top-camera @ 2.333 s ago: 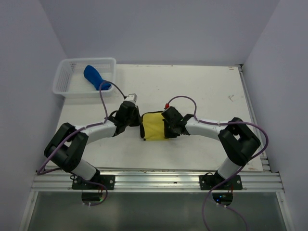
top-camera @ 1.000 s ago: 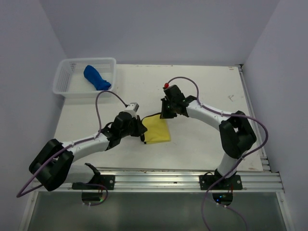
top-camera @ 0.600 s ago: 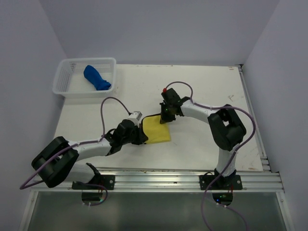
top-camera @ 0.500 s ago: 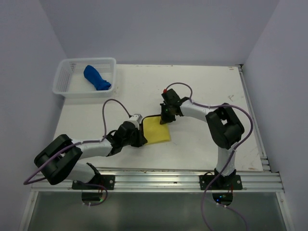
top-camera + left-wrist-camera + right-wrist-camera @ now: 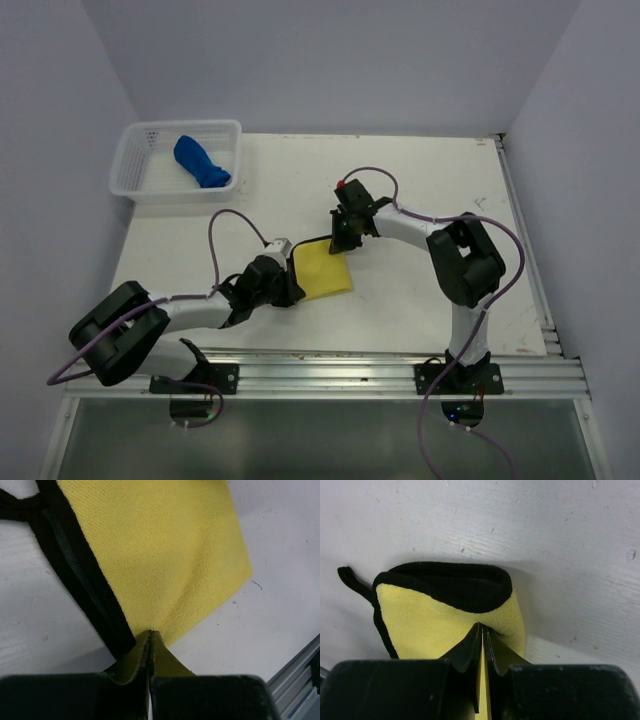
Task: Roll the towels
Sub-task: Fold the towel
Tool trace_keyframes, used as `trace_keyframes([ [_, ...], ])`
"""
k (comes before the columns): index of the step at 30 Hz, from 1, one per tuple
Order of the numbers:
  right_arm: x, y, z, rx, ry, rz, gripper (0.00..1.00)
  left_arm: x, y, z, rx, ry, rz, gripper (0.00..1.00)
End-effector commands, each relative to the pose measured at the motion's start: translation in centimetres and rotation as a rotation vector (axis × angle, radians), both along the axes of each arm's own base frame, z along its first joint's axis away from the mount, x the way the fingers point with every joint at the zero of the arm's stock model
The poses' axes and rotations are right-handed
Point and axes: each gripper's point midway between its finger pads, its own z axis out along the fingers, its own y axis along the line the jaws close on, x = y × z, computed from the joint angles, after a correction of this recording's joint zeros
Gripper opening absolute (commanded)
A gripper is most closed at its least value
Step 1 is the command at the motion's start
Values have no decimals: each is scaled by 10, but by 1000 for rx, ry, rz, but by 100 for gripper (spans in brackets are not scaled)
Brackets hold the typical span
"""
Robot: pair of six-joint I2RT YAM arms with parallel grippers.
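Top, surroundings: white mesh basket (image 5: 150,185) at the far left corner of the counter (image 5: 430,180), blue towel (image 5: 200,162) inside it, well apart from both arms.
Top, work spot: yellow towel (image 5: 322,270) flat at mid-counter, between the two end effectors.
Top, arms: left arm stretched low, left end effector (image 5: 290,284) at the towel's near left corner. Right arm doubled back, right end effector (image 5: 341,238) at the far edge.
Top, room: wide counter surface right of the towel and beyond it.
Left wrist: fingers pressed together, pinching the yellow corner. Black edging (image 5: 80,575) runs off left.
Right wrist: fingers all but closed, nipping a yellow fold. Black hem (image 5: 455,582) curls over just beyond.
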Motion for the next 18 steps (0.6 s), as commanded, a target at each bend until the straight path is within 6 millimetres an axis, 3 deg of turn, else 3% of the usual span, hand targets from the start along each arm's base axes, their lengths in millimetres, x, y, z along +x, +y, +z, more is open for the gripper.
trace_keyframes([
  [1, 18, 5, 50, 44, -103, 9, 8, -14, 15, -16, 71, 49, 14, 0],
  [5, 23, 5, 70, 41, -137, 19, 11, -16, 20, -19, 83, 41, 39, 0],
  [8, 26, 4, 59, 14, -116, 14, 10, -18, 21, -18, 81, 40, 42, 0],
  [13, 26, 3, 22, -11, -45, -4, 9, -22, 24, -16, 84, 37, 48, 0],
  [18, 24, -2, -2, -29, -18, -20, 9, -27, 26, -16, 84, 43, 53, 0],
])
